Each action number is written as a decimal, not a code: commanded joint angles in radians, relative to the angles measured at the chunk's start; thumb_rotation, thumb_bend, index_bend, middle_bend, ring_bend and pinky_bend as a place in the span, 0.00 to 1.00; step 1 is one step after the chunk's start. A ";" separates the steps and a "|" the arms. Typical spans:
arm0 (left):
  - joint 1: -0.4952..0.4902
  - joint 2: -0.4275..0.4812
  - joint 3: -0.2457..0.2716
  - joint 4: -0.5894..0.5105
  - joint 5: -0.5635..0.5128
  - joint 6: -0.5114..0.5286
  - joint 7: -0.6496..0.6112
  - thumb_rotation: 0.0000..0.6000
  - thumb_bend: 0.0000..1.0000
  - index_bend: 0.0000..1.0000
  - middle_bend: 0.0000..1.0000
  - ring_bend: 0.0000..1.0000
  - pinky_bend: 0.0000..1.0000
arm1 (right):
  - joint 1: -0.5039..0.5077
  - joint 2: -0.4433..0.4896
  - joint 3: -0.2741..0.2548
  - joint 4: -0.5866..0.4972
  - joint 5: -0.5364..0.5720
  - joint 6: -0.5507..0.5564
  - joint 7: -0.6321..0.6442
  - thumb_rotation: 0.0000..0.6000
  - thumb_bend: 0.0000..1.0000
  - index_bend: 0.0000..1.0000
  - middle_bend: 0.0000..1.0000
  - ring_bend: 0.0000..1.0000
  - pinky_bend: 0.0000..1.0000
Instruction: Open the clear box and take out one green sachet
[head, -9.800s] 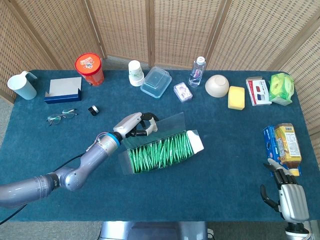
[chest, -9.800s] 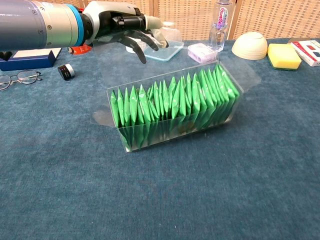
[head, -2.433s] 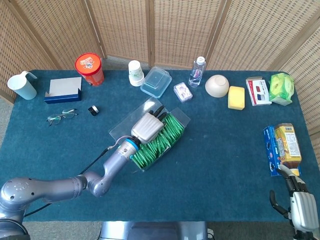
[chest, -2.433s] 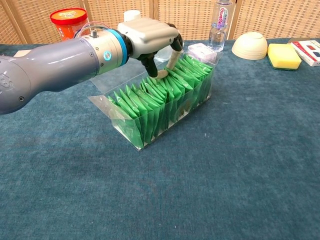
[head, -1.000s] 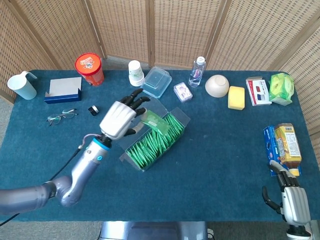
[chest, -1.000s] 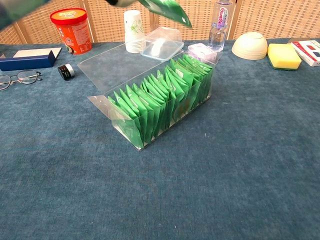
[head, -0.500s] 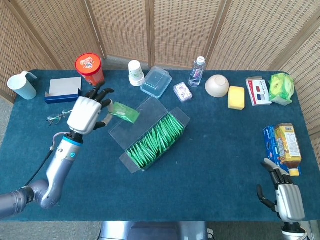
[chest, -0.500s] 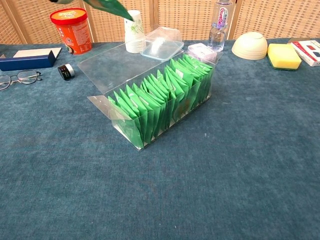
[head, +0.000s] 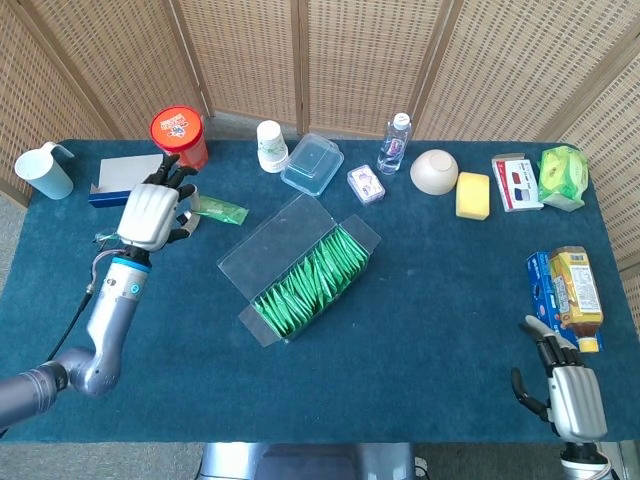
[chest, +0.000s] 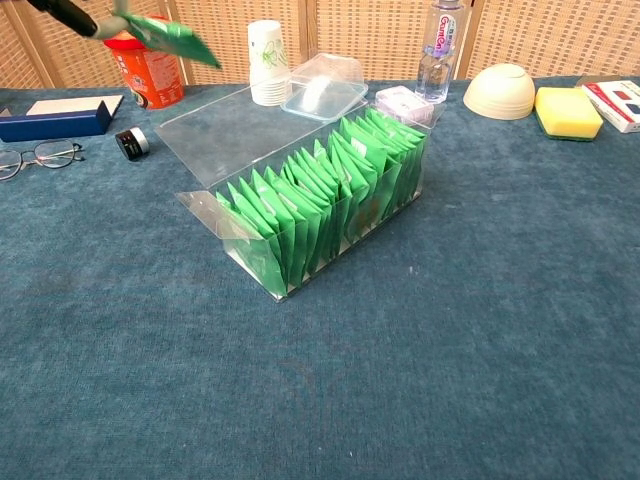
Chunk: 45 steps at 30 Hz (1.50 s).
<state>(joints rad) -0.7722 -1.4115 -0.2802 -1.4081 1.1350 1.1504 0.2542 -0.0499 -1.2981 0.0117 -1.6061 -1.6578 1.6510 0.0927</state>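
Note:
The clear box lies open on the blue table, lid flap folded back, with a row of green sachets standing inside. My left hand is raised left of the box and pinches one green sachet clear of it, other fingers spread. In the chest view only its fingertips show at the top left. My right hand hangs at the table's near right edge with fingers apart, holding nothing.
Glasses, a small black cap, a blue-white box, a red tub and a mug sit at the left. Paper cups, a plastic container, a bottle, a bowl, a sponge and packets line the back and right.
My left hand has lifted one sachet out of the box and carried it leftward, away from the box. The right hand has barely moved.

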 joint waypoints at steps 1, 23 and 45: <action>-0.021 -0.022 0.008 0.027 -0.012 -0.048 0.011 1.00 0.34 0.39 0.22 0.08 0.32 | -0.001 0.000 0.000 0.000 0.004 -0.001 -0.001 1.00 0.47 0.16 0.17 0.18 0.24; 0.134 0.075 0.139 -0.124 0.093 0.024 -0.071 0.81 0.33 0.21 0.16 0.05 0.32 | 0.027 0.028 0.029 -0.010 0.018 -0.017 -0.017 1.00 0.47 0.15 0.17 0.18 0.24; 0.602 0.099 0.390 -0.144 0.229 0.393 -0.219 0.82 0.33 0.25 0.17 0.06 0.32 | 0.107 0.044 0.041 -0.129 -0.020 -0.105 -0.295 1.00 0.47 0.16 0.17 0.16 0.24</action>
<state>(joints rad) -0.1959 -1.3043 0.0929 -1.5642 1.3475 1.5212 0.0455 0.0564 -1.2552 0.0538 -1.7341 -1.6773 1.5464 -0.2018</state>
